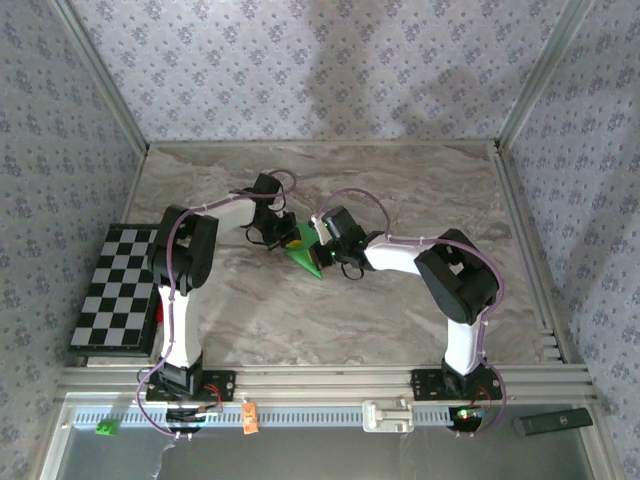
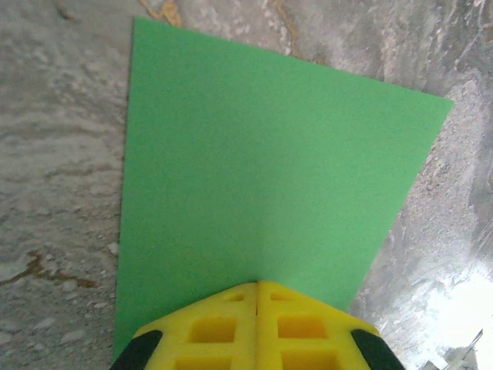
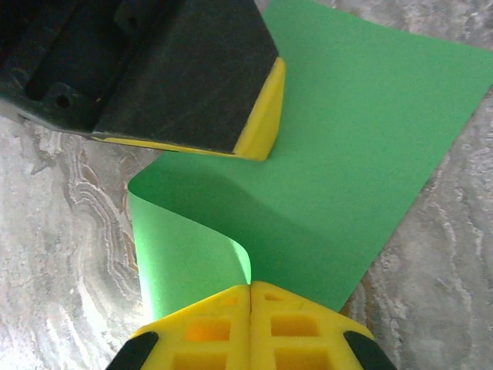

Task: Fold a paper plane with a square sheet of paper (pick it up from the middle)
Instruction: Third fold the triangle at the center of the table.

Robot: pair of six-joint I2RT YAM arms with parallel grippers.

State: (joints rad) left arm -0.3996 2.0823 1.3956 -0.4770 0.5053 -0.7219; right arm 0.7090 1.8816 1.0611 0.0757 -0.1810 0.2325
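right wrist: right tool (image 3: 252,287) pinches paper (image 3: 354,169)

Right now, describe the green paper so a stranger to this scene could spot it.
On the marble table, find where the left gripper and right gripper meet. The green sheet lies at their tips, one edge curled up. It is plain bright green, unlike the checkered board at left.

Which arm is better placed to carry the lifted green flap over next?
Right, probably. The right gripper is shut on the curled-up edge of the square sheet of paper, so it can carry that flap across. The left gripper, shut, rests its tips on the flat part.
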